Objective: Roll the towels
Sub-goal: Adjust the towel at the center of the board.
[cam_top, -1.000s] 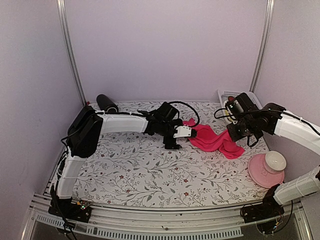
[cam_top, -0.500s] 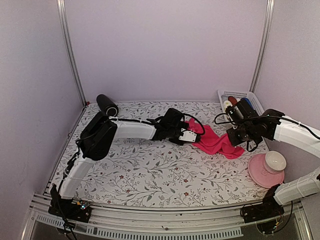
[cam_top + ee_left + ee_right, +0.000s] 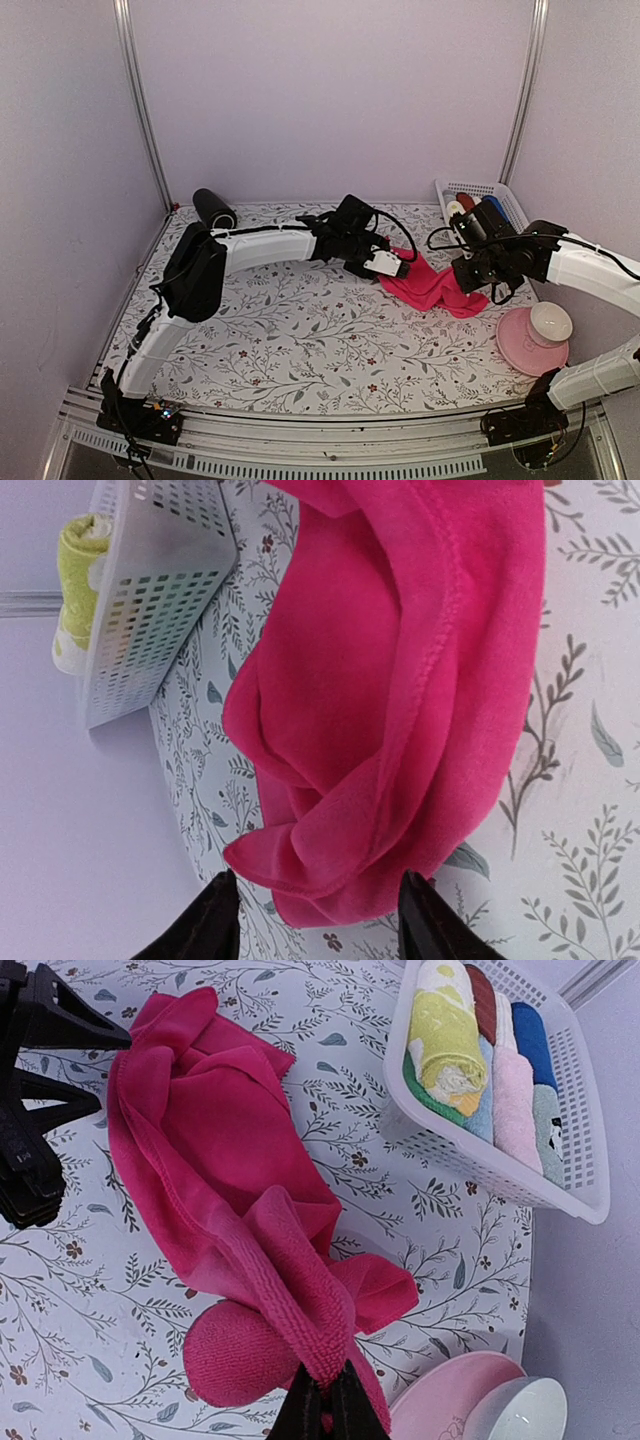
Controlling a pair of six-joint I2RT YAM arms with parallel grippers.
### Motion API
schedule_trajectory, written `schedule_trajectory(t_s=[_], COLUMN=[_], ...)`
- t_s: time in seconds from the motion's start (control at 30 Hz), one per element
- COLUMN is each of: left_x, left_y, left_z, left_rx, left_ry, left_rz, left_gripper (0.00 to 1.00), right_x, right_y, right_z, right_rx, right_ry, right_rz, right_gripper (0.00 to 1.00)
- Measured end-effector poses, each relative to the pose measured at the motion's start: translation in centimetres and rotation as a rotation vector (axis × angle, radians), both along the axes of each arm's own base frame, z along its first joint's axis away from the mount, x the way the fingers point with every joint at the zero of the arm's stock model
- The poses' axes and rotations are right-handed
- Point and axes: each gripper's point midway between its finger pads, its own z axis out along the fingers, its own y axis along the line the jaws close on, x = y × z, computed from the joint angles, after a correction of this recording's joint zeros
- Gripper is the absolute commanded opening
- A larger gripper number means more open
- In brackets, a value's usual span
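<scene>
- black cylinder (image 3: 213, 208) lies at the back left of the desk (image 3: 280, 340), well apart from everything else
- floral pattern on the desk
- my left arm stretches from the left side across to right of centre
- my left fingers (image 3: 402, 268) sit at the left end of the hot pink towel (image 3: 432, 285)
- left wrist view: left fingers are spread apart, not clenched, one tip on each side of the towel's bunched end
- cloth fills the gap between the tips; can't tell how hard they press on it
- hot pink towel (image 3: 380, 680) is on the desk right of centre, crumpled into a long twisted strip, unrolled, running between my two sets of fingers
- my right fingers (image 3: 322, 1412) are clenched on a ridge of the towel at its right end
- the cloth rises in a narrow fold up to the tips
- a rounded lump of the same towel (image 3: 230, 1190) lies on the desk just left of that pinch
- white basket (image 3: 560, 1190) sits at the back right corner, near the towel, not touching it
- rolled towels (image 3: 445, 1030) are packed side by side inside the basket: yellow, red, blue, pale pink, green under the yellow one
- pink plate (image 3: 520, 350) is at the right edge of the desk, toward the front
- white bowl (image 3: 550, 320) sits on the plate
- right wrist view: the plate is just beside the towel's right end
</scene>
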Motion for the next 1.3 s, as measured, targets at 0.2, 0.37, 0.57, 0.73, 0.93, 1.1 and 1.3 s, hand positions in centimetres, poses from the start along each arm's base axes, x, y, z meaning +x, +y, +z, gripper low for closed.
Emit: schedule_trajectory(t_s=[0.2,0.37,0.57,0.73,0.93,1.1,1.3], left_x=[-0.2,0.5,1.2,1.5,1.6,1.7,2.1], left_y=[0.6,1.0,0.8,0.5,0.2,0.2,0.1], left_z=[-0.9,-1.8,-2.6,-2.5,-2.8,-4.3,-4.7], left_rx=[0.06,0.079,0.076,0.063,0.063,0.084,0.08], left_ry=[-0.021,-0.07,-0.104,-0.117,-0.129,-0.131,-0.146], left_rz=[-0.026,-0.011,0.001,0.003,-0.004,-0.007,0.02], left_gripper=[0.5,0.48,0.44,0.37,0.27,0.0,0.0], right_x=[0.0,0.0,0.0,0.0,0.0,0.0,0.0], right_y=[0.1,0.4,0.5,0.5,0.5,0.5,0.5], right_z=[-0.3,-0.3,-0.3,-0.3,-0.3,-0.3,-0.3], right_rx=[0.005,0.015,0.021,0.021,0.021,0.02,0.014], right_ry=[0.002,0.004,0.005,0.005,0.005,0.005,0.005], right_rz=[0.004,0.012,0.016,0.016,0.016,0.018,0.025], right_gripper=[0.03,0.03,0.03,0.03,0.03,0.03,0.03])
